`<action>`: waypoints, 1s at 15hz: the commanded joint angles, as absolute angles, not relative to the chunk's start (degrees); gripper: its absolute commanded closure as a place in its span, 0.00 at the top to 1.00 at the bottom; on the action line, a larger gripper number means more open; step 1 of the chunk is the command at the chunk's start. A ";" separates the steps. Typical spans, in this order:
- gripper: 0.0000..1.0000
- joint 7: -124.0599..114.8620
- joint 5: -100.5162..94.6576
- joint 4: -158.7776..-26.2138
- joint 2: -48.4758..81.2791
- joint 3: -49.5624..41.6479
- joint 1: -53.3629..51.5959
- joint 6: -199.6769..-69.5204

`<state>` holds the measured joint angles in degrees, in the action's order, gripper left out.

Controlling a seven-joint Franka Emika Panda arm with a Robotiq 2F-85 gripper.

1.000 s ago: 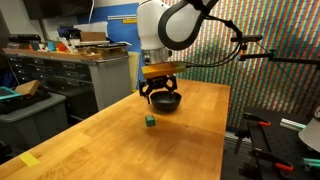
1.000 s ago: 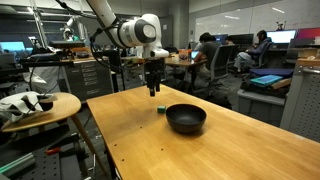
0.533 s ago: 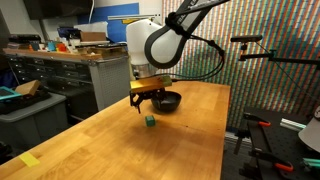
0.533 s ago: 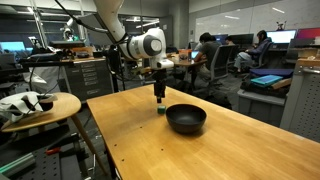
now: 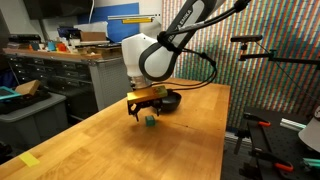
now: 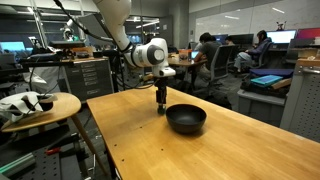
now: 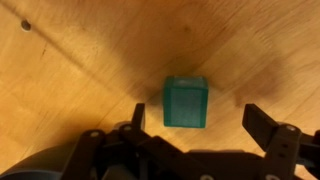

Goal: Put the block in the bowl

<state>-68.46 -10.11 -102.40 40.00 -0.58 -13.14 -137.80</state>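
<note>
The block [image 7: 185, 101] is a small dark green cube on the wooden table. In the wrist view it lies between my fingers, nearer the left finger [image 7: 139, 113]. My gripper [image 7: 200, 118] is open, low over the table and around the block; whether a finger touches it I cannot tell. In both exterior views the gripper [image 5: 147, 108] [image 6: 160, 103] hangs just above the block [image 5: 149, 122] [image 6: 161, 110]. The shallow black bowl [image 6: 186, 119] stands on the table close beside the block; in an exterior view the bowl [image 5: 170, 101] is partly hidden behind my gripper.
The wooden table [image 5: 120, 150] has edges close on both sides. A round side table [image 6: 40, 105] with white objects stands beside it. Cabinets and a workbench [image 5: 60, 65] stand behind. People sit at desks [image 6: 215, 55] in the background.
My arm has lowered over the block. The open fingers now straddle the block near the tabletop. The block and the bowl have not moved.
</note>
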 commanded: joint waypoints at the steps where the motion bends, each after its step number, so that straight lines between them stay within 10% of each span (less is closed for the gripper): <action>1: 0.73 -66.60 -8.10 -99.85 42.12 -1.38 -13.89 -137.49; 8: 0.18 -66.97 -6.53 -100.64 39.86 -1.34 -13.95 -136.41; 15: 0.17 -66.99 -6.68 -103.44 32.09 -2.36 -13.51 -134.20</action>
<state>-68.04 -7.35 -101.01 37.48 -0.94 -13.14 -136.48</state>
